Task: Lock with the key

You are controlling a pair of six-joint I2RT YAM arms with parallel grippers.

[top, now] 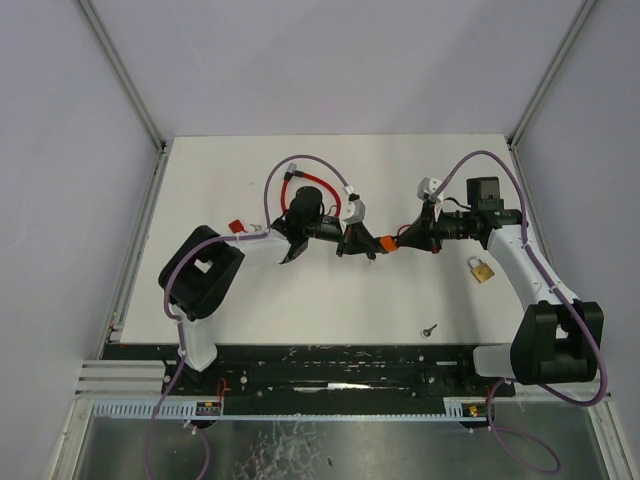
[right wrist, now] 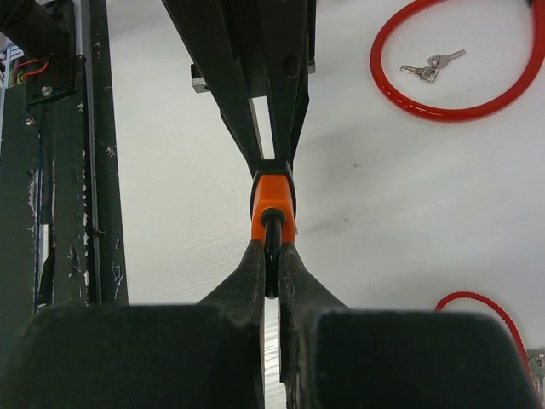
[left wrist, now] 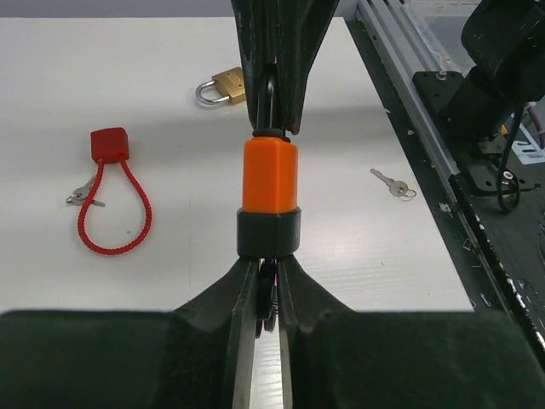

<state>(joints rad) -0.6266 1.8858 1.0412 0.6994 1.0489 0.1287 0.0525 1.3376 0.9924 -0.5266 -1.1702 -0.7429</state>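
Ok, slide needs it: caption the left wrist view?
Left tool pinches key at orange lock, right tool the lock's shackle; padlock, key beyond.

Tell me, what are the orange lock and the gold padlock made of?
The orange lock looks like matte plastic: flat, even colour with no glints. The gold padlock is probably brass, going by its yellow metallic sheen. Its shackle looks like polished steel, silvery and bright.

Between my matt black plastic jaws, the orange lock (left wrist: 269, 175) looks like smooth matt plastic with a duller black collar. Beyond them the padlock (left wrist: 223, 86) is glossy brass-coloured metal, the key (left wrist: 392, 183) to their right bright metal, the cable (left wrist: 115, 209) to their left ribbed red, on a smooth matt white table (left wrist: 170, 281).
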